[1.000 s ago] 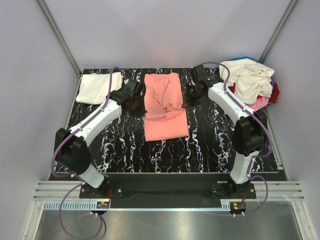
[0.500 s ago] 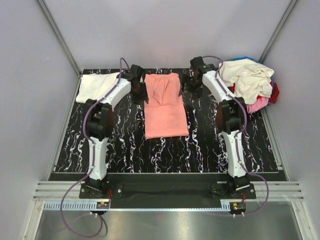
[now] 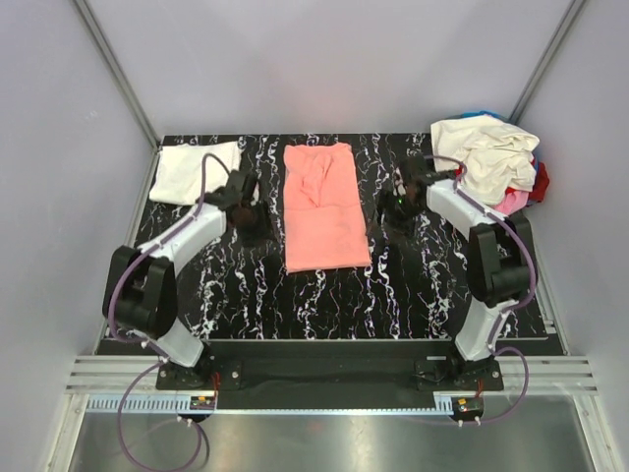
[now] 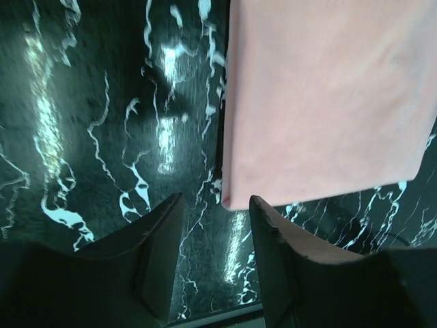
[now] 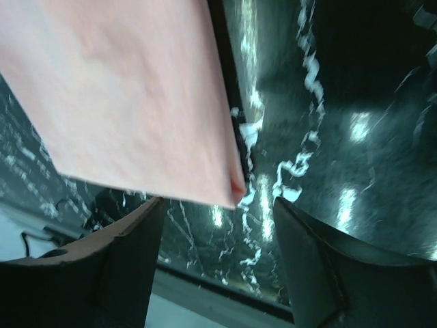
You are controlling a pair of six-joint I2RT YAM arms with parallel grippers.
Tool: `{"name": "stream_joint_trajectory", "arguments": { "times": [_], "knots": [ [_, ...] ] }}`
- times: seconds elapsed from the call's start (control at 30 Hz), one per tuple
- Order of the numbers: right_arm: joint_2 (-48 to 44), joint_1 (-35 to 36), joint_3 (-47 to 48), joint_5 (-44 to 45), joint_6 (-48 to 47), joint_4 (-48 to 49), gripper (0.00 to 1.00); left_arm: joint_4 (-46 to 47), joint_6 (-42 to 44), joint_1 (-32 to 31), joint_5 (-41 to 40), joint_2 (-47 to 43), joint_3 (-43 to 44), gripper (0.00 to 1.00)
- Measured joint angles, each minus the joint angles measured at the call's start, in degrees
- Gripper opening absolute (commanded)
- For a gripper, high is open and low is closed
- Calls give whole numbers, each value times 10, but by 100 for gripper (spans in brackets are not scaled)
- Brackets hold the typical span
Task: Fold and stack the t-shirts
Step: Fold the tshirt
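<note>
— Two pincers and one salmon-pink t-shirt [image 3: 325, 208] between them: that is what the top view gives. The shirt lies folded into a long strip in the middle of the black marbled table [image 3: 295, 295]. The left pincer [image 3: 253, 224] is just beside its left edge and the right pincer [image 3: 386, 224] just beside its right edge. From up there I cannot tell how either one's jaws stand.

— The wrist views settle that. In the left wrist view both fingers [image 4: 157, 253] sit spread at the bottom of the frame with bare table between them. The shirt fills the upper right, and its lower corner lies just above the gap, touching neither finger. Nothing is held.

— And the right?

— Much the same, mirrored. Its fingers [image 5: 126, 263] are wide apart and empty. The shirt fills the upper left of the frame, its corner pointing down toward the gap.

— What the wrist cameras miss is the rest of the laundry. The top view shows a white t-shirt [image 3: 194, 172] lying flat at the upper left of the table. A heap of t-shirts [image 3: 488, 157] sits at the upper right, cream on top with red, bright pink and a bit of blue showing under it.
</note>
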Motion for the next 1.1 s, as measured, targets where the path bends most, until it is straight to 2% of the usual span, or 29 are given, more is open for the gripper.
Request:
{"name": "stream_joint_trajectory", "arguments": {
  "times": [0.2, 0.37, 0.53, 0.7, 0.9, 1.1],
  "knots": [
    [-32, 0, -165, -68, 34, 90, 63, 97, -45, -35, 33, -67, -177, 49],
    [-30, 0, -212, -94, 53, 131, 62, 162, -83, -56, 55, -72, -247, 49],
    [-30, 0, -214, -105, 61, 168, 61, 210, -104, -61, 59, -73, -253, 50],
    [-29, 0, -214, -106, 66, 184, 61, 229, -116, -67, 57, -95, -254, 61],
    [-25, 0, -214, -106, 69, 192, 61, 239, -122, -69, 50, -89, -247, 58],
    [-21, 0, -214, -106, 73, 193, 52, 254, -138, -76, 50, -39, -250, 52]
  ]
}}
